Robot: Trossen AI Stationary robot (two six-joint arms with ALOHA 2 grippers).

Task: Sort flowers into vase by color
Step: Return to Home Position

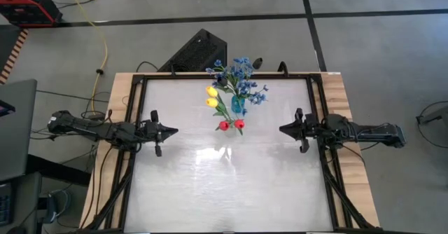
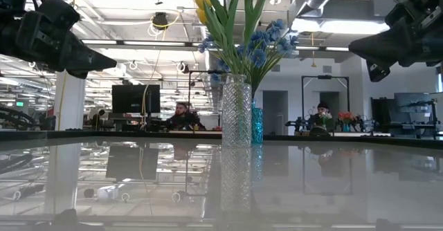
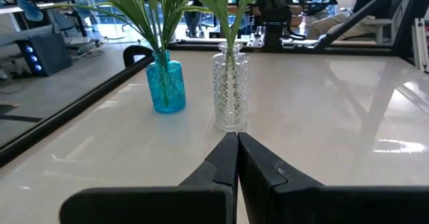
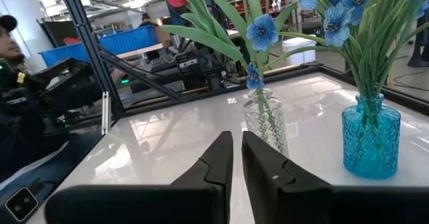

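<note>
Toward the far middle of the counter [image 1: 210, 185], the flowers [image 1: 241, 87] stand sorted. Blue blooms [image 1: 243, 67] fill the blue vase [image 1: 238, 105]. Yellow tulips [image 1: 211, 92] and red tulips [image 1: 224, 125] share the clear vase [image 3: 230, 93] just beside it. No stem lies loose on the counter, so the sorting looks done.

The left gripper [image 1: 175, 130] hangs at the left side and the right gripper [image 1: 281, 129] at the right. Both are well apart from the vases and point inward, with fingers pinched narrow and holding nothing.

The stems rise far above both vases, so the bunches are probably top-heavy. An arm swinging across the middle could catch a leaf and tip a vase. Since the two stand so close, one falling would likely knock the other over. The glossy counter may also let a nudged vase slide.

The high view shows every colour at once and that no stem is left on the counter, but leaves hide the clear vase there. The low view shows the clear vase standing taller and in front, the blue one half hidden behind it, and both grippers raised off the counter. It cuts off only the tops of the red tulips. The wrist views show the slim gap between the vases and how narrow the fingers are.
</note>
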